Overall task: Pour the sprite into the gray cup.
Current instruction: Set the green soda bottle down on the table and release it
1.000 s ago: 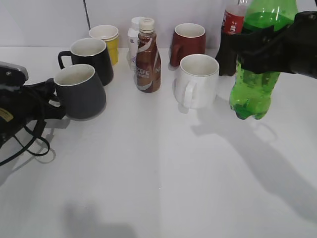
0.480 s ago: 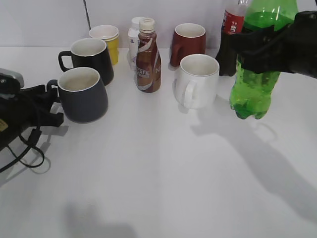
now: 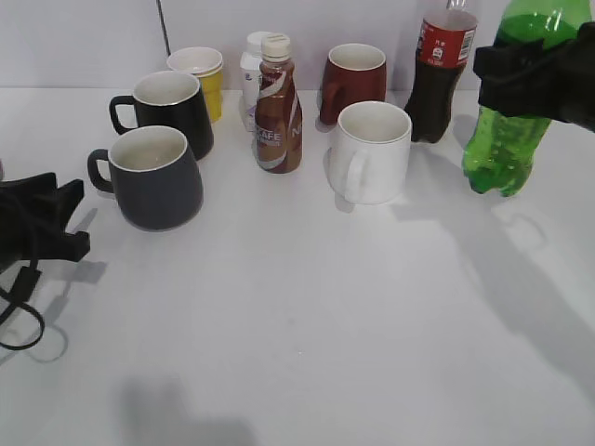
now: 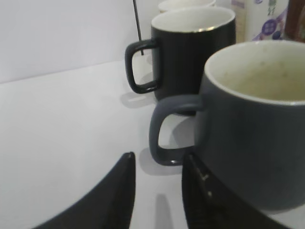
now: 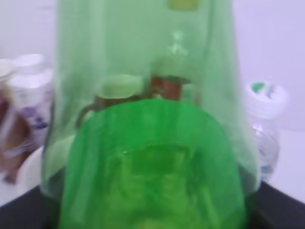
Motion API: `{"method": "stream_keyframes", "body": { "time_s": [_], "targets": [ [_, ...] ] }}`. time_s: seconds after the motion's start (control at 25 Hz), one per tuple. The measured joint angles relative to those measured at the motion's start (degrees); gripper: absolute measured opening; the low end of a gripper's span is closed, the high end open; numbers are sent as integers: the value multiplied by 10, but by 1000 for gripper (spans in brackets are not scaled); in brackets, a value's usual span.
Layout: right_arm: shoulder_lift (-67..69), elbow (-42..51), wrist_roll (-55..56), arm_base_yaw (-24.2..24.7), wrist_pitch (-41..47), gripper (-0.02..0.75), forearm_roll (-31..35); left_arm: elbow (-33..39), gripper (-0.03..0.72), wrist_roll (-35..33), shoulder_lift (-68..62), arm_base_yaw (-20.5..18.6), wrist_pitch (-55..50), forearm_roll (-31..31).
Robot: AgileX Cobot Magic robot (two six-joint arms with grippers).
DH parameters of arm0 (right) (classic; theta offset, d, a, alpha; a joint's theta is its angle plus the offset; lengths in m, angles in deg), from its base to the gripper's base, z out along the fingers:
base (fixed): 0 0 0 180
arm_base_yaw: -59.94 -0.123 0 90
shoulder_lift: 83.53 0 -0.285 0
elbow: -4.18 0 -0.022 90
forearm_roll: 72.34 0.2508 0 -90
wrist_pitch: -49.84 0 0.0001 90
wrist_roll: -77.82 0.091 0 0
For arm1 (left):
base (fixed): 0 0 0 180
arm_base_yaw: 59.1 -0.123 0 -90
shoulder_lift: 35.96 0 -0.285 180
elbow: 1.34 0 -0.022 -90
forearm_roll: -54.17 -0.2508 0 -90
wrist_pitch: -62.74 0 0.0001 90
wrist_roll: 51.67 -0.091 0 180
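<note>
Your right end effector point(image 3: 535, 79) grips the sprite point(image 3: 507, 139), lifted off the counter point(image 3: 307, 316) at far right, beside the cola bottle point(image 3: 437, 79) | your left end effector point(image 4: 157, 191) sits spread and empty, fingers just beside the gray cup point(image 3: 153, 177) handle | cup stands upright before the black mug point(image 3: 172, 111)

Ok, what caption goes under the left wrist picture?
Open left tool beside the gray cup's handle, black mug behind.
</note>
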Motion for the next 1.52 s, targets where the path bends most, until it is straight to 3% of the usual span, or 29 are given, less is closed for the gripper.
{"method": "stream_keyframes", "body": {
  "time_s": [0.24,0.68,0.96,1.2,1.36,1.52],
  "targets": [
    [108,1,62,12,-125,430,-14,13,265,0,76,0,-57,-1],
    [167,3,67,12,-137,431,-64,13,265,0,183,0,-109,-10],
    [167,2,63,12,-145,596,-66,13,265,0,226,0,-157,-31],
    [146,1,45,12,-146,617,-66,13,265,0,301,0,-216,-31],
    [83,1,42,12,-145,617,-66,-1,265,0,392,0,-342,-18],
    [-40,-2,41,12,-76,617,-69,-103,265,0,516,0,-643,13]
  ]
}}
